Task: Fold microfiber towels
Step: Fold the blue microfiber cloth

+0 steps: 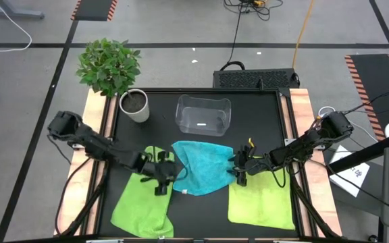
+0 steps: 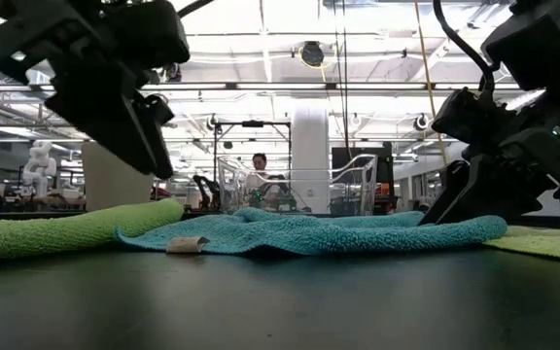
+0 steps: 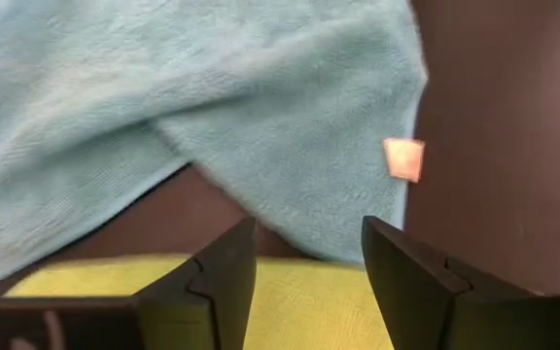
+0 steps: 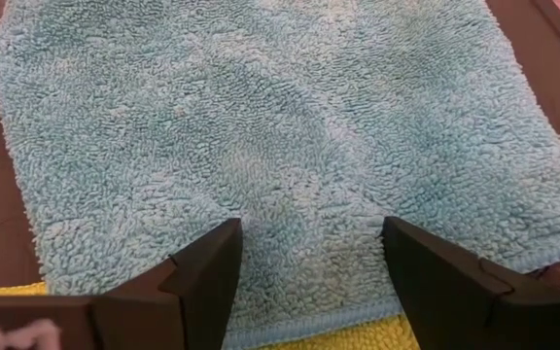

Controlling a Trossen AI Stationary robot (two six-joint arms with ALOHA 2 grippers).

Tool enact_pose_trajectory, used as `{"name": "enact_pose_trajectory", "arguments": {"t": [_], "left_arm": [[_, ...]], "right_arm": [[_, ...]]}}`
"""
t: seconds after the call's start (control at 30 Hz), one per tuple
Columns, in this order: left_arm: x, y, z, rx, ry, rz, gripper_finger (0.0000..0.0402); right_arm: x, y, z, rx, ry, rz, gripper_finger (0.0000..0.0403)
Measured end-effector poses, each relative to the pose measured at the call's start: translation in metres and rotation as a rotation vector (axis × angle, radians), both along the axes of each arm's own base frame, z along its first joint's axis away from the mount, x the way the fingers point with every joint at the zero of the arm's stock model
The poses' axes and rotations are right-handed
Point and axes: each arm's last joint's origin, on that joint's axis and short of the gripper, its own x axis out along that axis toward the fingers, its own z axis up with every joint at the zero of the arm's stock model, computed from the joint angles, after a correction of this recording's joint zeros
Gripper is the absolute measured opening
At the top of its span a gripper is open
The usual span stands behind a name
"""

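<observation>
turquoise towel (image 1: 202, 167) lies mid-table on the black tabletop (image 1: 201, 216), fuzzy looped pile, rumpled, one flap folded over itself so the outline is irregular rather than rectangular. small pale tag (image 3: 403, 158) sits at its edge near the left gripper. left lime-green towel (image 1: 142, 202) is spread flat to the left of it and runs toward the table's front edge; right lime-green towel (image 1: 261, 201) is spread flat on the right, roughly rectangular. the turquoise edge overlaps both green ones.

left gripper (image 1: 165, 177) is at the turquoise towel's left edge, fingers (image 3: 212, 287) spread, nothing between them; in the low view it hangs clear above the cloth. right gripper (image 1: 239, 169) is at the towel's right edge, fingers (image 4: 202, 277) spread wide and low over the pile, hem running between them; no pinch visible.

behind the towels: clear plastic bin (image 1: 203, 115), rounded corners, and a white pot (image 1: 135, 106) with a leafy plant (image 1: 108, 65) at the back-left corner. a person (image 2: 259, 165) shows far off in the low view.
</observation>
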Motion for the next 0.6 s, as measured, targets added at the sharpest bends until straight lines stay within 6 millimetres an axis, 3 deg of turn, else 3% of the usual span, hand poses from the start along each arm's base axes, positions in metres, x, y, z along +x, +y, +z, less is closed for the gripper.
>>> {"name": "enact_pose_trajectory", "arguments": {"t": [0.2, 0.6], "left_arm": [[-0.001, -0.014, -0.018, 0.014, 0.048, -0.021, 0.0189], [-0.010, -0.046, -0.020, -0.045, 0.012, -0.103, 0.0189]], "right_arm": [[0.000, 0.000, 0.000, 0.002, -0.001, 0.001, 0.0240], [0.000, 0.000, 0.000, 0.006, -0.007, 0.002, 0.0240]]}}
